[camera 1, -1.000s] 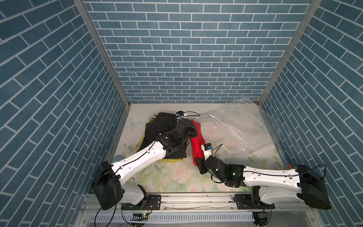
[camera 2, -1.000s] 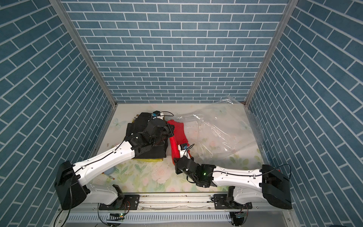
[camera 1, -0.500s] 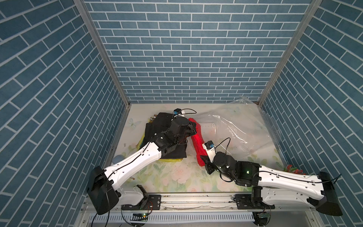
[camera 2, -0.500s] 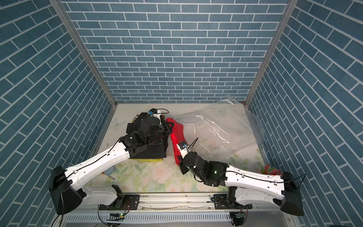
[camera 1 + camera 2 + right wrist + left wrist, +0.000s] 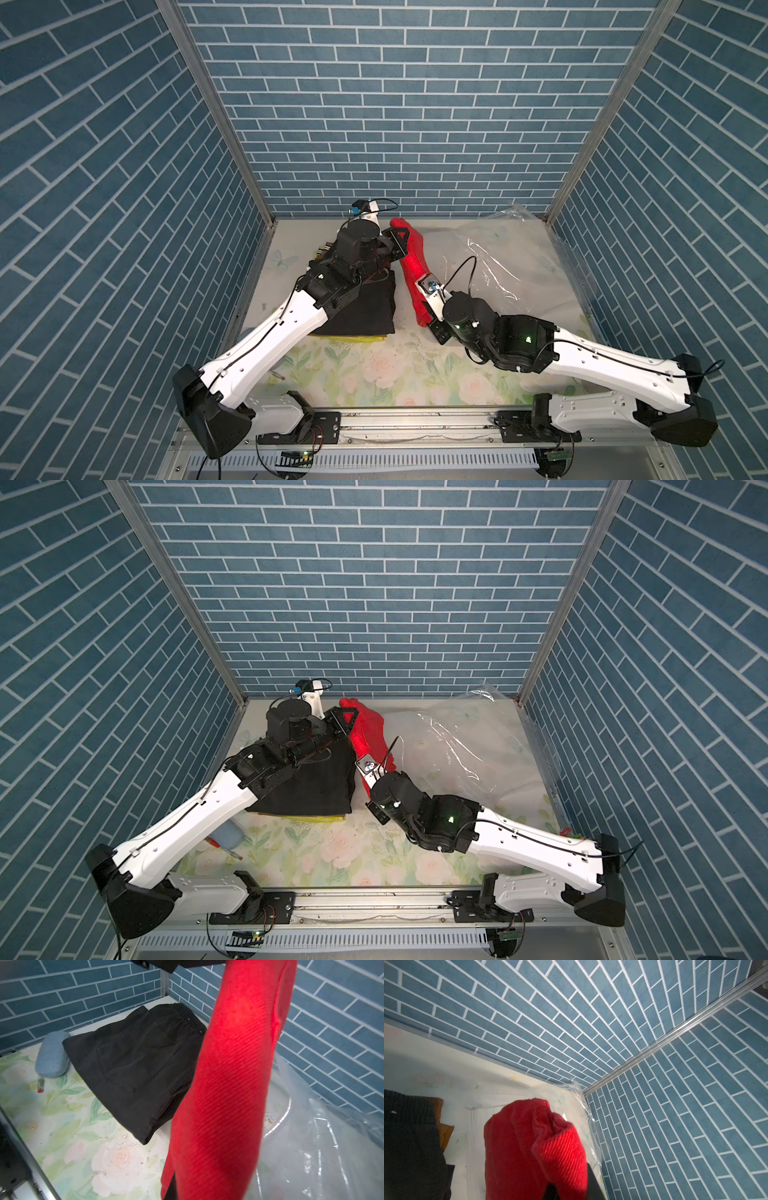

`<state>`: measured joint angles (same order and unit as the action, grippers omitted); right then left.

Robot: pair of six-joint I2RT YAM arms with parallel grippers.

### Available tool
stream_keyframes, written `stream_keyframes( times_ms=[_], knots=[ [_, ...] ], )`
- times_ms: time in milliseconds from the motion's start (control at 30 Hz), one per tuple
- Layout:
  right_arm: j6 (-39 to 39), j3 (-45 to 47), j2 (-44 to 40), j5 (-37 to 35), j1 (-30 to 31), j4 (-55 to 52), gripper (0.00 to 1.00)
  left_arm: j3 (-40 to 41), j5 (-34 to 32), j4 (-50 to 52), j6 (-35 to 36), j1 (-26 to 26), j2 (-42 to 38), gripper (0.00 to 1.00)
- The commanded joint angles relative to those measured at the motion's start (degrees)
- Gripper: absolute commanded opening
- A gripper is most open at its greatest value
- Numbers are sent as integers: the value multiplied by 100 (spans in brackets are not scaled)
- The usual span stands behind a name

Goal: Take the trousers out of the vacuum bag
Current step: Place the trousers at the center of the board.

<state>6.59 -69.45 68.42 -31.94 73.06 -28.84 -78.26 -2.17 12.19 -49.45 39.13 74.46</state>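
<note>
A pair of red trousers (image 5: pixel 413 262) (image 5: pixel 368 733) hangs stretched between my two grippers, outside the vacuum bag (image 5: pixel 507 257) (image 5: pixel 457 746). My left gripper (image 5: pixel 399 239) (image 5: pixel 571 1188) is shut on its far end near the back wall. My right gripper (image 5: pixel 426 320) (image 5: pixel 197 1192) is shut on its near end, and the red cloth (image 5: pixel 228 1084) hides most of its fingers. The see-through bag lies crumpled and flat at the right. Folded black trousers (image 5: pixel 365 307) (image 5: pixel 135 1064) top a pile at the left, with lime-yellow trousers (image 5: pixel 357 338) under them.
A grey-blue oval case (image 5: pixel 53 1054) (image 5: pixel 226 833) and a red-tipped pen (image 5: pixel 40 1084) lie on the floral table left of the pile. Brick-pattern walls close in on three sides. My left arm reaches over the black trousers.
My right gripper has closed on the near end of the red trousers. Both arms have lifted the red trousers off the table and raised them nearly straight up.
</note>
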Motion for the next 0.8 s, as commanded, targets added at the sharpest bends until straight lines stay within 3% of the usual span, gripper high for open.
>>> stream_keyframes(
  times_ms=[0,300,467,633,767],
  knots=[
    [-845,-503,126,-666,-108,123,0,-439,291,-168,259,-292,-117,0],
    [-1726,-1289,734,-371,-789,709,0,-909,1071,-305,320,-1160,103,0],
    [-2190,-1656,1078,-386,-1113,1260,0,-1087,1046,-344,513,-1531,107,0],
    [-2554,-2282,1707,-239,-1419,1475,0,-1277,1828,-532,355,-2301,306,0],
    [-2639,-2709,2109,-118,-1504,1632,0,-1242,1803,-476,450,-2527,203,0]
  ],
)
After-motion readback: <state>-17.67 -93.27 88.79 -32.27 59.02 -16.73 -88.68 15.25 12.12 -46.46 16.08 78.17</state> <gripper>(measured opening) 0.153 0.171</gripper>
